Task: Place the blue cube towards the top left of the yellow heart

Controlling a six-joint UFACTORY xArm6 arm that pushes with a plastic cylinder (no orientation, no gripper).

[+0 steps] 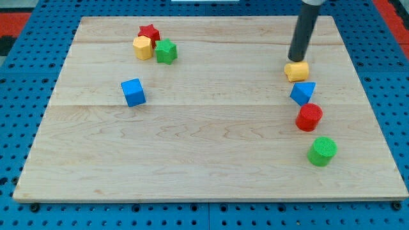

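Observation:
The blue cube [133, 92] lies on the left half of the wooden board [204, 147], on its own. The yellow heart [297, 71] lies far off at the view's right. My tip [296, 59] stands at the heart's top edge, touching it or nearly so, and far to the right of the blue cube. The rod rises from there out of the view's top.
A red star [149, 32], a yellow hexagon [142, 48] and a green star [166, 51] cluster at the top left. Below the heart run a blue triangle [303, 93], a red cylinder [309, 117] and a green cylinder [323, 151].

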